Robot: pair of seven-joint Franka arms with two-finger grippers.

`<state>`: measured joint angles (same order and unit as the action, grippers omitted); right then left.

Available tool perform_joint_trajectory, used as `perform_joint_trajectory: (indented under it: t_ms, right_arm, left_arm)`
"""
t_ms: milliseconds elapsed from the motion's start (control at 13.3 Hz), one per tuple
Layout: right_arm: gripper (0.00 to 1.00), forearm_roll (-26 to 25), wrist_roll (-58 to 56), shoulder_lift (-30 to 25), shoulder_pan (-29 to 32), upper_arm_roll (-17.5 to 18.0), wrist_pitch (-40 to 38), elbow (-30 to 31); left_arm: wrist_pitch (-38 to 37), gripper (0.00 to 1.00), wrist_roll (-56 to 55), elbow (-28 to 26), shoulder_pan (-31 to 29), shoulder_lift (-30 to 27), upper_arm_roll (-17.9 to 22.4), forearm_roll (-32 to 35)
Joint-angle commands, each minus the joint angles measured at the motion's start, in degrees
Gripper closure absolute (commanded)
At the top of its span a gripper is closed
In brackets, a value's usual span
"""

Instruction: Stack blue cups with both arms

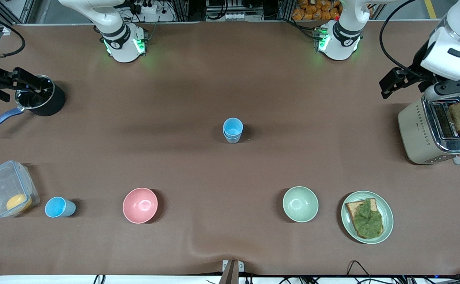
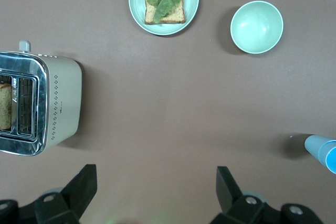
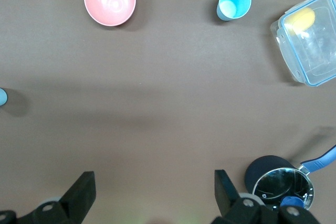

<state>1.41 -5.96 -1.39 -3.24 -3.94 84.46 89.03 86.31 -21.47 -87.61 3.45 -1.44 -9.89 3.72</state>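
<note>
Brown matte covering runs over the whole tabletop (image 1: 230, 79), with a little ripple at the edge nearest the front camera; past the arm bases there's metal framing, cables and a crate of something orange.

Stacked cups (image 1: 232, 130) sit pretty much dead centre, one blue cup nested in another; I'll place everything off that stack. The single blue cup (image 1: 59, 207) is nearer the front camera than the stack and well off toward the right arm's end, just beside a clear lidded container (image 1: 9, 189); the pink bowl (image 1: 140, 205) is between that cup and the pale green bowl (image 1: 300, 204), both nearer the camera than the stack. Plate with toast and lettuce (image 1: 367, 217) is next along toward the left arm's end.

Left hand (image 2: 155, 195) is up over the toaster (image 1: 437, 132), fingers spread wide, holding nothing, well apart from the stack. Right hand (image 3: 152, 195) is over the dark saucepan (image 1: 40, 98) at the right arm's end, fingers also spread, nothing in them; the lone cup is well apart from it too.
</note>
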Motion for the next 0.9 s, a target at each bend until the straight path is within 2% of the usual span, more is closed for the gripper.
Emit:
perform_joint_trajectory:
  t_ms: [0,526,826]
  right_arm:
    - [0.00,0.0,-0.3,0.0,-0.7,-0.2,-0.9,-1.0]
    - [0.00,-0.2,-0.7,0.1,-0.5,-0.3,-1.0,-0.9]
    - [0.00,-0.2,-0.5,0.1,-0.9,-0.3,-1.1,-0.8]
  left_arm:
    - [-0.1,0.00,1.5,-1.9,0.2,-0.8,0.0,-1.3]
    - [1.5,0.00,1.8,-2.1,-0.5,-0.3,0.4,-2.0]
    - [3.6,0.00,8.7,-2.1,-3.9,0.7,0.8,-2.2]
